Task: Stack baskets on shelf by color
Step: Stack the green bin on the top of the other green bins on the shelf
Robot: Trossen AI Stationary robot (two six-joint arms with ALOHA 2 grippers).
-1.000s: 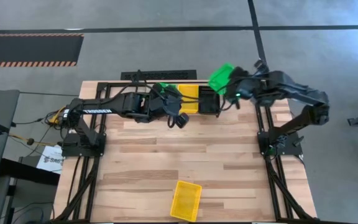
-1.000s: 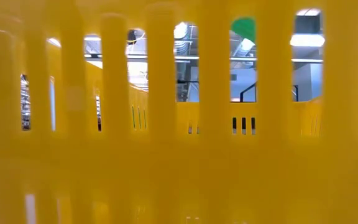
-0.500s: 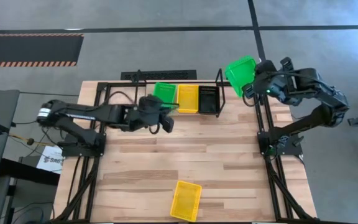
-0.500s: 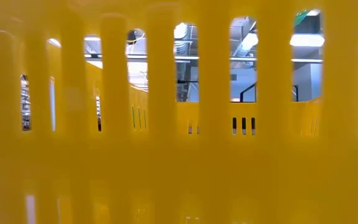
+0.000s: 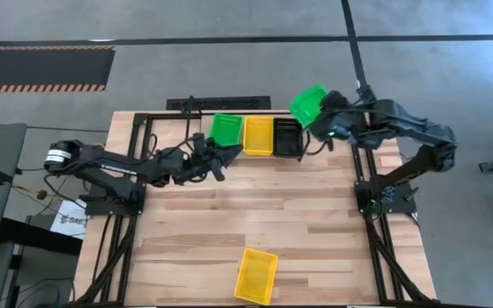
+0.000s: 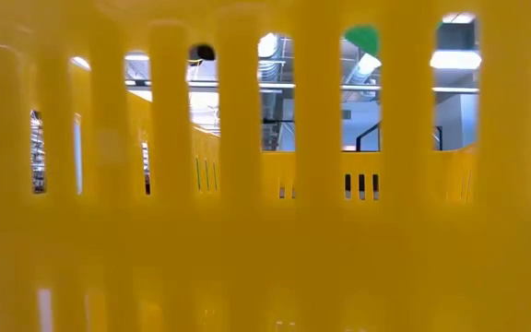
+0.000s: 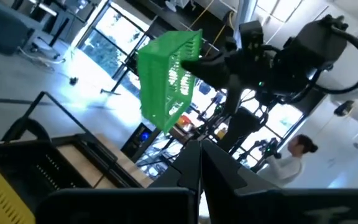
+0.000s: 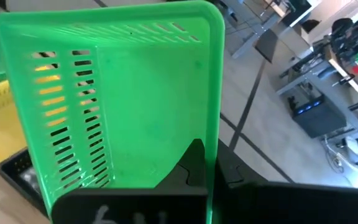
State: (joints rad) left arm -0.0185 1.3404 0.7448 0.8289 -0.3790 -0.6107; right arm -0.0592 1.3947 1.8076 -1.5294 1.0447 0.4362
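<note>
On the black wire shelf (image 5: 187,104) at the table's far edge sit a green basket (image 5: 225,129), a yellow basket (image 5: 258,134) and a black basket (image 5: 287,137) side by side. My right gripper (image 5: 325,120) holds another green basket (image 5: 307,104) in the air above the shelf's right end. My left gripper (image 5: 228,152) is shut at the near side of the shelf's green basket (image 7: 123,205); whether it touches that basket I cannot tell. A yellow basket (image 5: 256,275) lies at the table's near edge, filling the low view (image 6: 247,231). My right gripper pinches one side wall of the green basket, near its rim (image 8: 214,134), with one finger (image 8: 193,163) inside the basket and the other outside. The basket is lifted clear and stands tilted on edge, its open side toward the gripper.
Bare wood lies between the shelf and the near yellow basket. The black tube frame (image 5: 362,184) of the arm bases borders the table's left and right sides. A person (image 7: 294,158) shows far off in the room behind.
My left gripper has tipped up from pointing down to about level, ending by the near side of the shelf's green basket, still shut. My right gripper swung its green basket out toward the table's right and back over the shelf's right end.
</note>
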